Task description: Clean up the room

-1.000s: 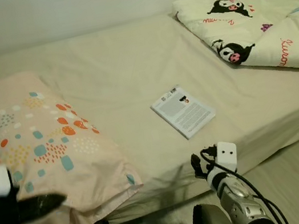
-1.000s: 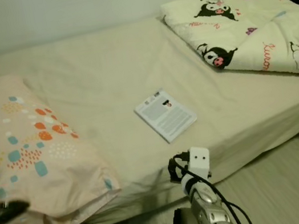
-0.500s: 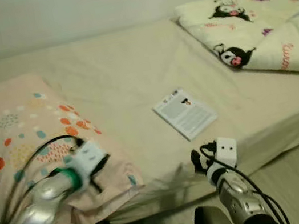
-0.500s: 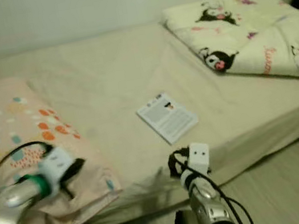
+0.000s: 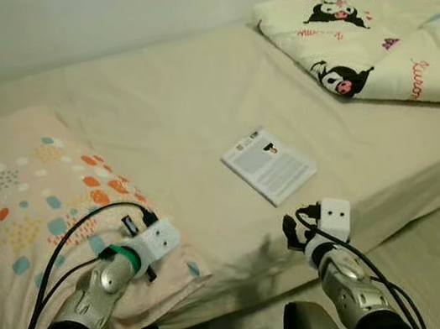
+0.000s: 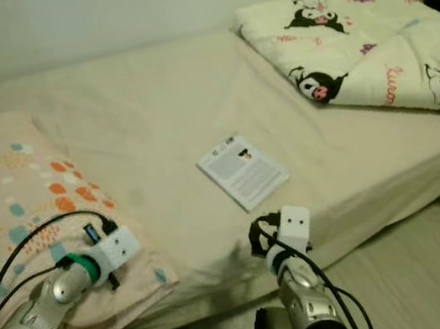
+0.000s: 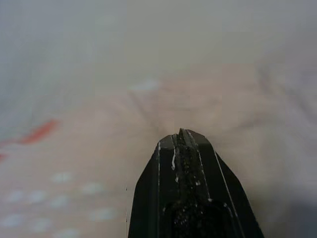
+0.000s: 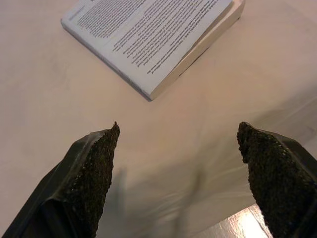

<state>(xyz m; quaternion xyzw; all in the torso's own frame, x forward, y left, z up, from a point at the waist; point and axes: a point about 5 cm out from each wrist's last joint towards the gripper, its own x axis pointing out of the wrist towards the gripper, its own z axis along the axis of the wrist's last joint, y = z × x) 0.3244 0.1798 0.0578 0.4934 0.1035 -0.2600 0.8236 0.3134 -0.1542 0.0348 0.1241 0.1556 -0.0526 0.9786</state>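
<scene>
beige sheets cover the bed [image 5: 192, 101], which takes up most of the head views against a plain pale wall. near the middle of the bed's front half lies the book [image 5: 270, 165], flat, printed side up, touching nothing else. a cartoon-print quilt [image 5: 376, 35] is folded at the bed's far right corner, well apart from the book, and a spotted pink pillow [image 5: 33, 214] sits at the bed's left end.

what has changed over the last second: the left gripper [image 7: 182, 136] has swung down from the left edge of view and now reaches over the pillow's front corner, its fingers pressed together on nothing. the right gripper [image 8: 178, 136] has barely moved; it hovers at the bed's front edge, just short of the book, fingers [image 8: 96, 168] spread wide with the book's near corner ahead of the gap.

that reads as the left arm coming down to the pillow while the right stays still, with the book the likely item to collect. the right side looks best placed; a short advance would bring the book between its fingers.
</scene>
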